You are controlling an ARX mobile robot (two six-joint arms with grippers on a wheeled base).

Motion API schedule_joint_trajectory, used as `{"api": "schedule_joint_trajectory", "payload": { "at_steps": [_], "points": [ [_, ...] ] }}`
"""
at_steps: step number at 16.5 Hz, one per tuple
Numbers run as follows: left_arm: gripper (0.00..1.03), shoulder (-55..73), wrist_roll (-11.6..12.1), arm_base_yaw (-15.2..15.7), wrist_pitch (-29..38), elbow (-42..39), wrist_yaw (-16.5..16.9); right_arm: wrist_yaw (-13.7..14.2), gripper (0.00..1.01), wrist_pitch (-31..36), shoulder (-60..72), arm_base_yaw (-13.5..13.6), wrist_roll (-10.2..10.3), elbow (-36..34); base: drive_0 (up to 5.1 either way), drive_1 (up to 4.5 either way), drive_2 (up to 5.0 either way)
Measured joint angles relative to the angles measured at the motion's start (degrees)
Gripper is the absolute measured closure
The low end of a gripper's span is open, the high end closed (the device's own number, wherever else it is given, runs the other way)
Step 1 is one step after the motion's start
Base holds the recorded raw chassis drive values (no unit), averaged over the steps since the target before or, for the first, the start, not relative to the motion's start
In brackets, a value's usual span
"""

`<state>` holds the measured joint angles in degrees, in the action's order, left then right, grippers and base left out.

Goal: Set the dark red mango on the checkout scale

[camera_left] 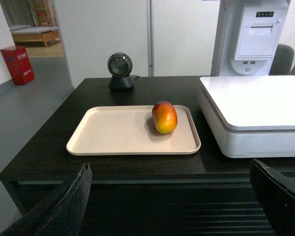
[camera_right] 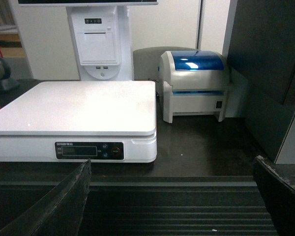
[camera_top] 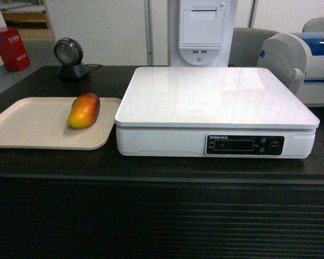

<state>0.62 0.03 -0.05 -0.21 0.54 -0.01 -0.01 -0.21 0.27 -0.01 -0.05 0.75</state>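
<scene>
The red-orange and yellow mango [camera_top: 84, 110] [camera_left: 164, 117] lies on the right part of a beige tray [camera_top: 27, 127] [camera_left: 113, 132] on the black checkout counter [camera_top: 162, 167] [camera_left: 44, 147] [camera_right: 206, 147]. To its right stands the white scale [camera_top: 216, 97] [camera_left: 255, 103] [camera_right: 78, 105] with a bare platform and a dark display strip [camera_top: 245, 144] [camera_right: 90, 150]. My left gripper [camera_left: 169, 169] hangs open in front of the counter, short of the tray. In front of the ribbed panel my right gripper [camera_right: 172, 167] is open too, holding nothing. Neither gripper shows in the head view.
A round black barcode scanner [camera_top: 69, 55] [camera_left: 120, 69] stands behind the tray. A white receipt printer on a pole [camera_top: 202, 27] [camera_right: 101, 42] rises behind the scale. A white and blue label printer [camera_right: 194, 83] [camera_top: 299, 62] sits right of the scale, next to a dark cabinet [camera_right: 265, 73].
</scene>
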Motion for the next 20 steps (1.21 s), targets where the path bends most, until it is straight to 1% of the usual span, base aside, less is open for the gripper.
{"api": "schedule_joint_trajectory", "payload": {
  "at_steps": [4, 5, 6, 7, 8, 9, 10, 11, 12, 13, 14, 15, 16, 17, 18, 19, 20],
  "points": [
    [0.05, 0.0, 0.0, 0.0, 0.0, 0.0, 0.0, 0.0, 0.03, 0.0, 0.0, 0.0, 0.0, 0.0, 0.0, 0.0, 0.0],
    [0.05, 0.5, -0.4, -0.7, -2.1, 0.5, -1.9, 0.0, 0.03, 0.0, 0.0, 0.0, 0.0, 0.0, 0.0, 0.0, 0.0],
    [0.05, 8.5, -5.2, -8.8, -12.0, 5.5, -17.2, 0.1, 0.03, 0.0, 0.0, 0.0, 0.0, 0.0, 0.0, 0.0, 0.0],
    [0.05, 15.5, -7.7, -14.6, -11.5, 8.4, -25.6, -0.1, 0.03, 0.0, 0.0, 0.0, 0.0, 0.0, 0.0, 0.0, 0.0],
    [0.05, 19.3, -9.0, -18.1, -9.7, 10.0, -31.1, 0.0, 0.03, 0.0, 0.0, 0.0, 0.0, 0.0, 0.0, 0.0, 0.0],
    [0.05, 23.1, -9.9, -19.6, -6.2, 11.7, -36.6, 0.0, 0.03, 0.0, 0.0, 0.0, 0.0, 0.0, 0.0, 0.0, 0.0],
    [0.05, 26.5, -9.9, -18.5, -1.3, 12.9, -36.9, 0.0, 0.03, 0.0, 0.0, 0.0, 0.0, 0.0, 0.0, 0.0, 0.0],
    [0.05, 28.9, -9.6, -17.2, 1.7, 13.6, -35.3, 0.0, 0.03, 0.0, 0.0, 0.0, 0.0, 0.0, 0.0, 0.0, 0.0],
    [0.05, 34.6, -7.9, -13.8, 8.3, 14.0, -30.5, 0.0, 0.03, 0.0, 0.0, 0.0, 0.0, 0.0, 0.0, 0.0, 0.0],
    [0.05, 43.6, -4.7, -8.9, 16.9, 14.9, -22.6, 0.0, 0.03, 0.0, 0.0, 0.0, 0.0, 0.0, 0.0, 0.0, 0.0],
    [0.05, 47.9, -3.4, -6.8, 20.5, 16.0, -19.0, 0.0, 0.03, 0.0, 0.0, 0.0, 0.0, 0.0, 0.0, 0.0, 0.0],
    [0.05, 53.3, -1.3, -4.6, 24.8, 18.1, -14.6, 0.0, 0.03, 0.0, 0.0, 0.0, 0.0, 0.0, 0.0, 0.0, 0.0],
    [0.05, 60.9, 0.3, -1.8, 30.0, 22.3, -8.5, 0.0, 0.03, 0.0, 0.0, 0.0, 0.0, 0.0, 0.0, 0.0, 0.0],
    [0.05, 67.3, 1.2, -0.1, 32.7, 26.4, -4.2, 0.0, 0.03, 0.0, 0.0, 0.0, 0.0, 0.0, 0.0, 0.0, 0.0],
    [0.05, 72.5, 2.0, 0.8, 33.2, 29.7, -0.7, 0.0, 0.03, 0.0, 0.0, 0.0, 0.0, 0.0, 0.0, 0.0, 0.0],
    [0.05, 78.6, 2.9, 0.9, 32.6, 33.7, 2.4, 0.0, 0.03, 0.0, 0.0, 0.0, 0.0, 0.0, 0.0, 0.0, 0.0],
    [0.05, 84.1, 3.3, 0.7, 31.6, 37.8, 5.8, 0.0, 0.03, 0.0, 0.0, 0.0, 0.0, 0.0, 0.0, 0.0, 0.0]
  ]
}}
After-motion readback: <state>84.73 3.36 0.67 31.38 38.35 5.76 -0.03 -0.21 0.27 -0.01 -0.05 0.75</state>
